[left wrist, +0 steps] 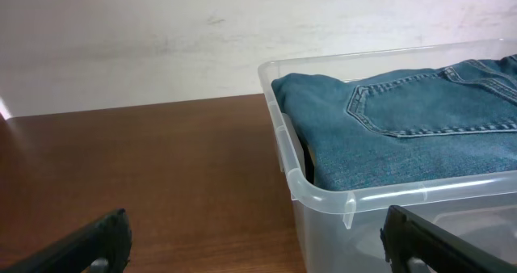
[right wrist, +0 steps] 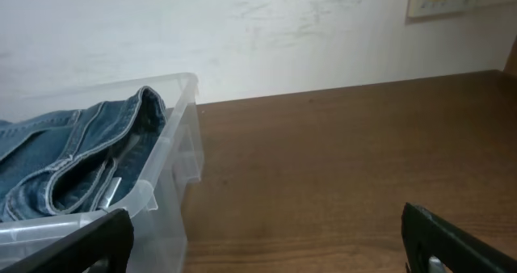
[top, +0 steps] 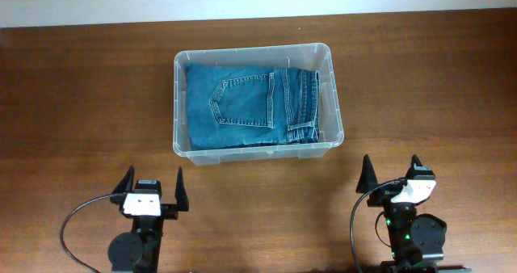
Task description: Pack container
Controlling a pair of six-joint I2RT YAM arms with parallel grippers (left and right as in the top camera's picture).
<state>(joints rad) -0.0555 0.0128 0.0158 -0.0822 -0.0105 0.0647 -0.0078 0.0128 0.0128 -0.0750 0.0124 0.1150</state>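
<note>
While folded jeans (top: 250, 103) fill the container (top: 182, 148) on the bench (top: 81, 103), left fingers (top: 127, 182) and right fingers (top: 364, 176) stand spread, empty.

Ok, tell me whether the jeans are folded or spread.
Folded: the jeans lie as a compact stack inside the bin, back pocket up.

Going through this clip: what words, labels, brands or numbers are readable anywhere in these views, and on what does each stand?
No text can be read in any view.
Wall panel, right wrist view: a small yellowish display strip, too blurred to read.
Jeans in the container: no brand tag or label showing.
</note>
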